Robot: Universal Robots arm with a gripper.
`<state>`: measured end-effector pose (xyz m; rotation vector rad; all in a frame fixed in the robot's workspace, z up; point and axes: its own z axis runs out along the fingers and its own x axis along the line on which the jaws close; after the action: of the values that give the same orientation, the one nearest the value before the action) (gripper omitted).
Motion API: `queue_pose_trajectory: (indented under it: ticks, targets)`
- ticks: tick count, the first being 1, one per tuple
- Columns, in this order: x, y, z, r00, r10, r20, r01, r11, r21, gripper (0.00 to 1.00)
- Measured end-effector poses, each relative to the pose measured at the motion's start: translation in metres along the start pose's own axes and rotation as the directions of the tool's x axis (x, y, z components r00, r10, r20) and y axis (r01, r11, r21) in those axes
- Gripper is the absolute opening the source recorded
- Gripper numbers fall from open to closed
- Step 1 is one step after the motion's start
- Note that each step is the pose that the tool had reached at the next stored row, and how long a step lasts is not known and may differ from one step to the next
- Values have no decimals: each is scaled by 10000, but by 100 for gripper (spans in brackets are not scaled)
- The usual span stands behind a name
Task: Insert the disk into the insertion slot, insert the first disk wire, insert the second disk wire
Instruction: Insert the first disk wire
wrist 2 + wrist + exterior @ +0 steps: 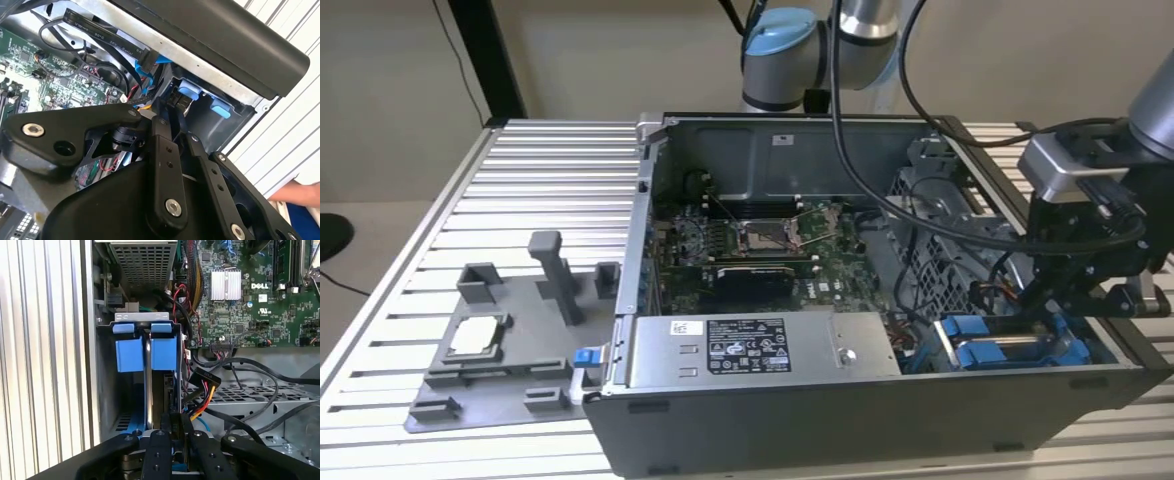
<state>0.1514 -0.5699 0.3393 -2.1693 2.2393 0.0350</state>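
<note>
The disk stands edge-on in the insertion slot, its blue carrier end beside a second blue carrier. In the exterior view the blue carriers sit in the case's near corner, at the exterior view's right. My gripper hangs right over them. Its fingers meet on a small black disk wire plug close to the blue tabs. In the first wrist view my gripper is at the disk's other end, fingers together.
A black connector with yellow, red and black wires hangs beside the bay among loose black cables. The grey power supply and motherboard fill the case. A grey fixture lies on the table. A person's hand is nearby.
</note>
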Motion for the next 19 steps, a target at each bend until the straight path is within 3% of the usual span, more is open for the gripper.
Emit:
queue_pose_trajectory:
  ticks: [11, 19]
  targets:
    - [0, 0, 20, 10000, -43, 1, 43, 10000, 8, 0]
    - [3, 0, 78, 10000, -76, -12, 76, 10000, 27, 0]
